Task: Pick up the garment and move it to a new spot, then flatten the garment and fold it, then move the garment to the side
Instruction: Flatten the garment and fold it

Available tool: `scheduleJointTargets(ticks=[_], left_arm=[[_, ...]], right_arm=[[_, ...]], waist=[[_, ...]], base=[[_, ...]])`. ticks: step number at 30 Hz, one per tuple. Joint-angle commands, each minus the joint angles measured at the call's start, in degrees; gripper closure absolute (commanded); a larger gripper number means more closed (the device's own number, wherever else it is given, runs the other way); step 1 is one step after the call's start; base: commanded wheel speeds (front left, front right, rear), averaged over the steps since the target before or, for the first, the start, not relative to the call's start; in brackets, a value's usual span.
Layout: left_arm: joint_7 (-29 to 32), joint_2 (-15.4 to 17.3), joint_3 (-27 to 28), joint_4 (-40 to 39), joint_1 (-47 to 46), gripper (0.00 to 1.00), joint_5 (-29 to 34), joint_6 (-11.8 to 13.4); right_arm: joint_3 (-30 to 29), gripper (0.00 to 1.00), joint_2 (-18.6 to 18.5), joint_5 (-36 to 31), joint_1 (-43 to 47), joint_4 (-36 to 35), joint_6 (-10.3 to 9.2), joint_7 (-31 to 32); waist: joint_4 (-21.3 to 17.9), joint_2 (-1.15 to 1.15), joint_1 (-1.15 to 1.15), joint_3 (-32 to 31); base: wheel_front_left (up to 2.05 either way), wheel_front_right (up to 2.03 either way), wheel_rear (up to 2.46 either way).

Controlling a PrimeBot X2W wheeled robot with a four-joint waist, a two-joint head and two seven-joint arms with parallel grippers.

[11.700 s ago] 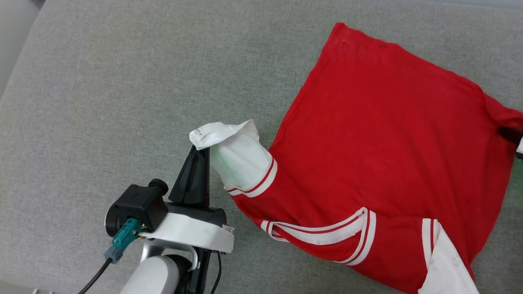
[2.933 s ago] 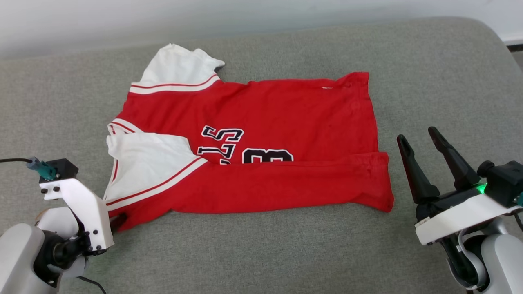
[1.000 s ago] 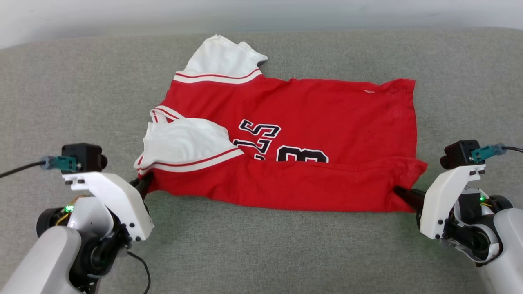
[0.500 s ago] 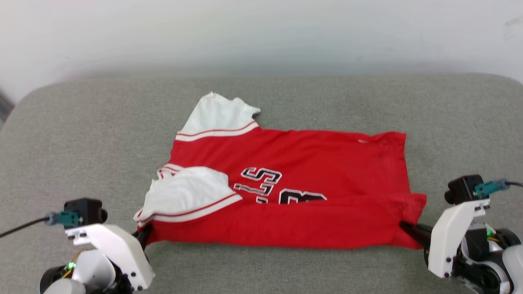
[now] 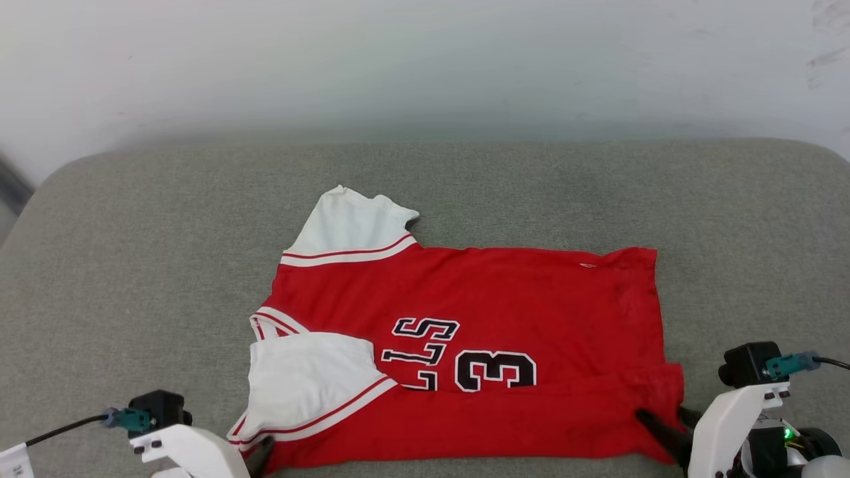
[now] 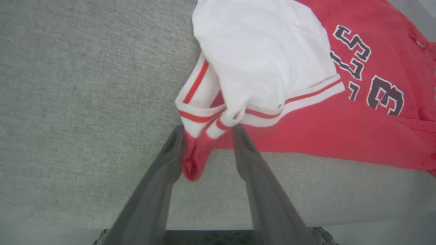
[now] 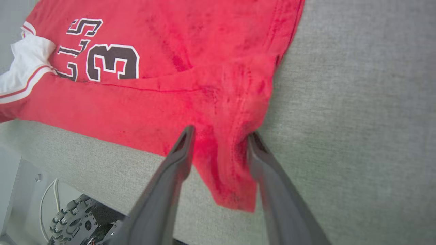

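The garment (image 5: 505, 312), red with white sleeves and black lettering, lies spread on the grey cushion (image 5: 166, 265), its near long edge folded over. My left gripper (image 5: 260, 457) stands at its near left corner. In the left wrist view this gripper (image 6: 207, 131) is open, and a loose red corner with striped trim (image 6: 192, 160) hangs between the fingers. My right gripper (image 5: 671, 425) is at the near right corner. The right wrist view shows it (image 7: 221, 136) open, with the red hem corner (image 7: 231, 177) lying slack between the fingers.
A pale wall (image 5: 398, 66) rises behind the cushion. The cushion's front edge (image 6: 306, 217) runs just under both grippers. Below that edge are a white cable and dark gear-like parts (image 7: 68, 221). Bare cushion lies left, right and behind the garment.
Both grippers have opened and let go of the garment's near corners. The head camera has tilted up, so the whole picture has shifted down.
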Motion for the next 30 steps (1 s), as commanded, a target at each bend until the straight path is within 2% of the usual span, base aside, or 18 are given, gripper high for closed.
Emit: scheduleJointTargets(ticks=[1, 2, 3, 4, 6, 7, 10, 15, 20, 23, 27, 30], left_arm=[[-1.4, -0.4, 0.3, 0.3, -1.7, 0.0, 0.6, -0.6], [-1.4, -0.4, 0.3, 0.3, -1.7, 0.0, 0.6, -0.6], [-3.2, -0.4, 0.6, 0.8, -2.7, 0.0, 1.5, -1.0], [-3.2, -0.4, 0.6, 0.8, -2.7, 0.0, 1.5, -1.0], [-6.7, -0.5, 1.5, 0.9, -4.6, 0.0, 3.4, -1.2], [-6.7, -0.5, 1.5, 0.9, -4.6, 0.0, 3.4, -1.2], [-10.3, -0.5, 2.0, 0.8, -6.7, 0.0, 5.8, -1.2], [-15.1, -1.0, 2.5, 1.2, -11.7, 0.0, 9.2, -1.3], [-17.8, -1.6, 3.1, 2.2, -19.4, 0.0, 11.4, -1.7], [-17.7, -1.5, 3.7, 3.9, -25.5, 0.0, 11.9, -2.1], [-15.7, -0.6, 3.7, 7.2, -33.5, 0.0, 12.2, -3.5], [-11.8, 0.9, 3.2, 9.9, -39.8, 0.0, 11.6, -5.4]], right_arm=[[0.3, 0.0, 0.3, -0.6, 0.3, -0.5, -0.02, -2.8], [0.3, 0.0, 0.3, -0.6, 0.3, -0.5, -0.02, -2.8], [0.7, 0.0, 0.1, -1.8, -0.1, -1.2, -0.02, -7.4], [0.7, 0.0, 0.1, -1.8, -0.1, -1.2, -0.02, -7.4], [-0.1, 0.0, 0.5, -3.9, -1.1, -2.3, -0.02, -15.0], [-0.1, 0.0, 0.5, -3.9, -1.1, -2.3, -0.02, -15.0], [-1.2, 0.0, 1.4, -6.4, -1.7, -3.6, -0.02, -21.6], [-4.1, 0.0, 3.1, -10.4, -3.3, -6.1, -0.02, -28.1], [-6.8, 0.0, 4.7, -13.6, -5.6, -10.2, -0.02, -30.7], [-7.9, 0.0, 5.7, -14.6, -7.2, -13.1, -0.02, -31.2], [-9.2, 0.0, 6.9, -15.1, -9.9, -16.0, -0.02, -32.1], [-9.7, 0.0, 7.6, -15.4, -11.7, -17.0, -0.02, -32.6]], waist=[[-0.2, 0.0, 0.01, 0.0], [-0.2, 0.0, 0.01, 0.0], [-0.5, 0.0, 0.01, -0.1], [-0.5, 0.0, 0.01, -0.1], [-1.3, 0.0, 0.01, -0.3], [-1.3, 0.0, 0.01, -0.3], [-2.2, 0.0, 0.01, -0.4], [-4.1, 0.0, 0.01, 1.1], [-6.1, 0.0, 0.01, 5.6], [-7.3, 0.0, 0.01, 10.4], [-9.3, 0.0, 0.01, 16.3], [-10.8, 0.0, 0.01, 20.0]], base=[[0.0, 0.0, 0.0], [0.0, 0.0, 0.0], [0.0, 0.0, 0.0], [0.0, 0.0, 0.0], [0.0, 0.0, 0.0], [0.0, 0.0, 0.0], [0.0, 0.0, 0.0], [0.0, 0.0, 0.0], [0.0, 0.0, 0.0], [0.0, 0.0, 0.0], [0.0, 0.0, 0.0], [0.0, 0.0, 0.0]])
